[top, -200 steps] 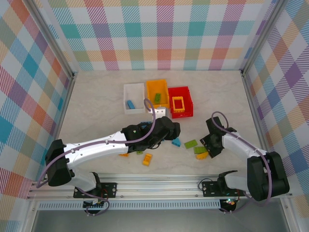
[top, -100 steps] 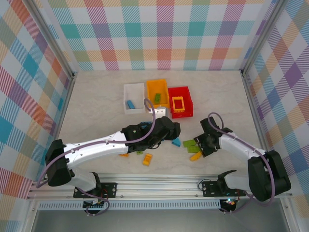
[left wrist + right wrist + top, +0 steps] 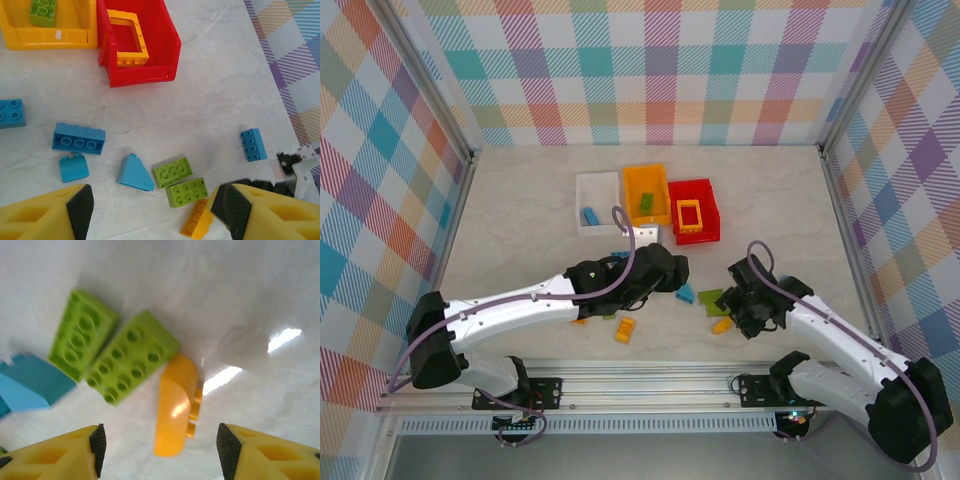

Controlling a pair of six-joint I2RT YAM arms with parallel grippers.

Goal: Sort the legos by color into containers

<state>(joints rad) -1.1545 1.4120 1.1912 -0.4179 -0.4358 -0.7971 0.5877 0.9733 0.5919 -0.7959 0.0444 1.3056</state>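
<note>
The containers stand in a row at the back: a white bin [image 3: 598,190] with a blue lego, an orange bin [image 3: 647,182] with a green one, and a red bin [image 3: 703,190] holding the yellow frame [image 3: 689,217]. My left gripper [image 3: 155,212] hangs open and empty above loose legos: blue bricks [image 3: 78,139], a blue slope [image 3: 135,173] and two green bricks [image 3: 173,172]. My right gripper [image 3: 162,450] is open, low over the table. An orange brick [image 3: 176,405] lies on its side just ahead of its fingertips [image 3: 227,447], next to the green bricks [image 3: 132,362].
More orange legos [image 3: 624,330] lie near the front under the left arm. A lone blue brick [image 3: 252,144] sits to the right of the pile. The right arm's wrist [image 3: 300,167] shows at the edge of the left wrist view. Plaid walls enclose the table.
My right arm has swung left and turned its gripper toward the green and orange bricks, which have shifted a little to the left. The left arm has barely moved.
</note>
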